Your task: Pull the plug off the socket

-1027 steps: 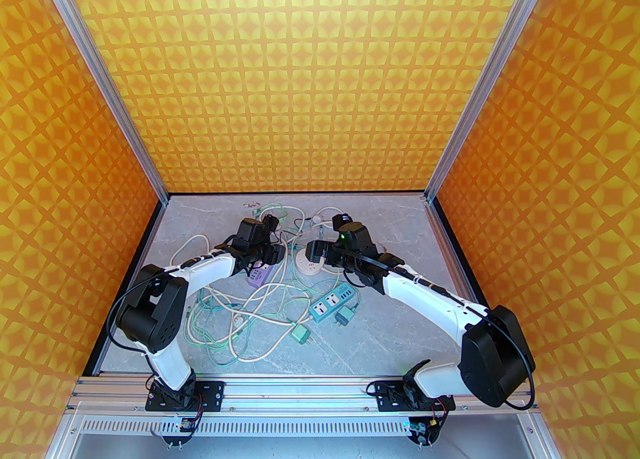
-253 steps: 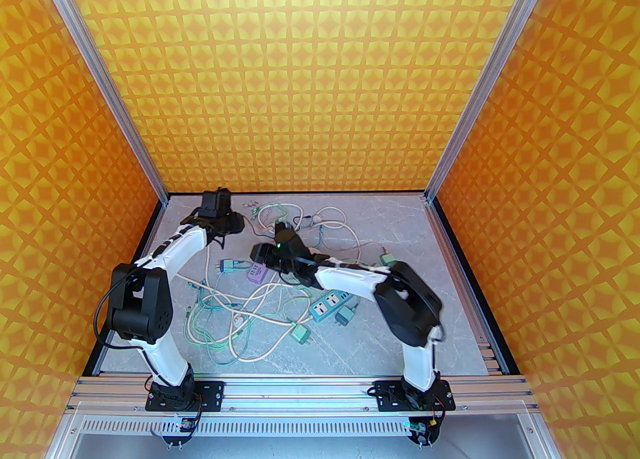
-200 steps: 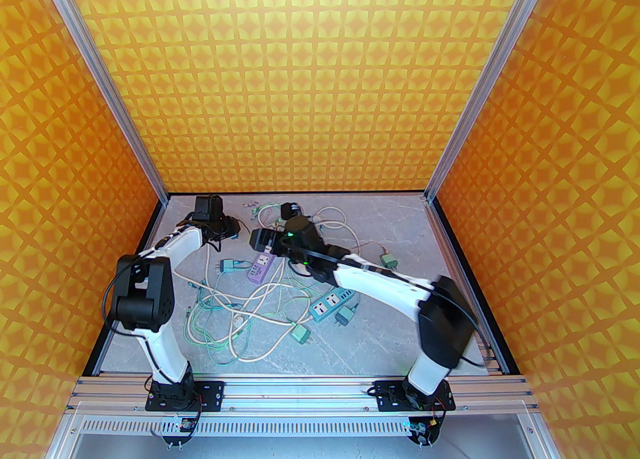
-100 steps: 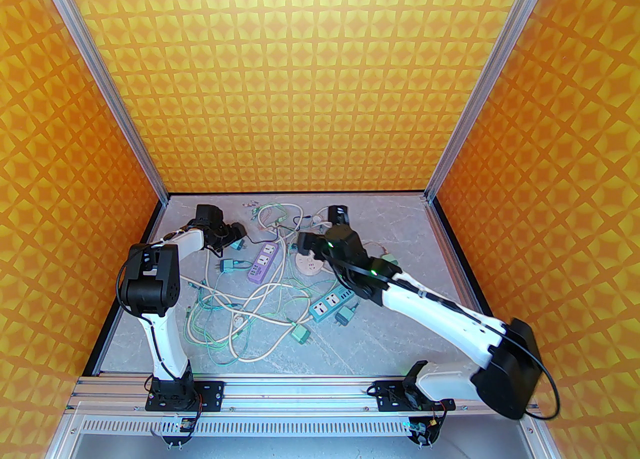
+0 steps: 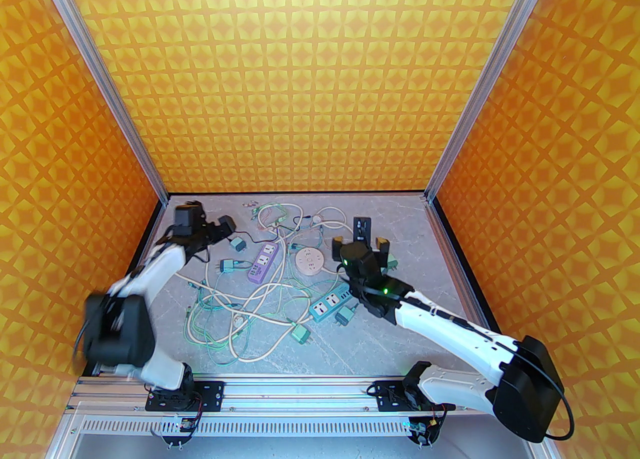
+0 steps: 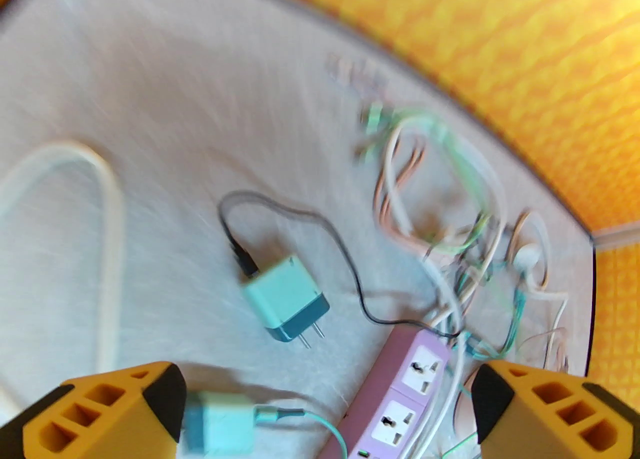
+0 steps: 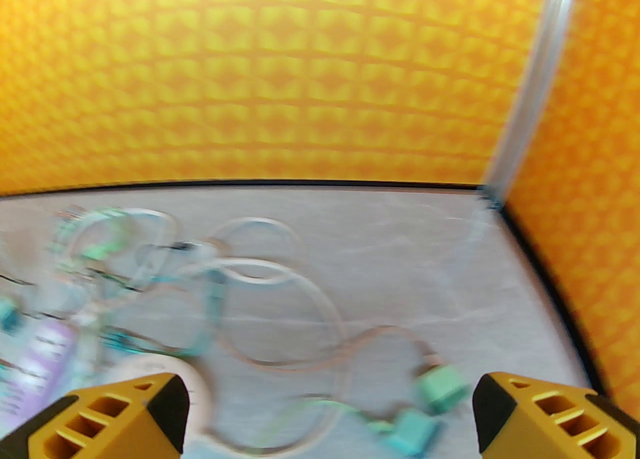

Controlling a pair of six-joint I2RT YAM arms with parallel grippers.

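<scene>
plug: a small teal plug [image 6: 285, 297] lies flat on the surface [image 6: 150, 97], just ahead of the left pincer [image 6: 327, 397] and a little toward its left finger; prongs bare, in no socket.
plug axis: body to prongs runs on a diagonal, prongs pointing back toward the pincer's right finger; a black cable [image 6: 345, 252] loops off the far end.
strip: the purple strip [image 6: 405, 387] sits near the right finger's inner side, angled away to the right; both sockets seen on it are empty.
second plug: another teal plug [image 6: 220, 422] lies at the left finger's inner side; blur hides whether they touch.
left pincer: spread wide, holding nothing.
right pincer [image 7: 327, 397]: also spread wide and empty; a green plug [image 7: 442, 382] lies ahead near its right finger, a round socket [image 7: 155, 364] by its left finger.
nearer arm: the left; the right pincer is well apart from the teal plug.
judgement: the plug looks already out of the strip, so the pull seems done.
</scene>
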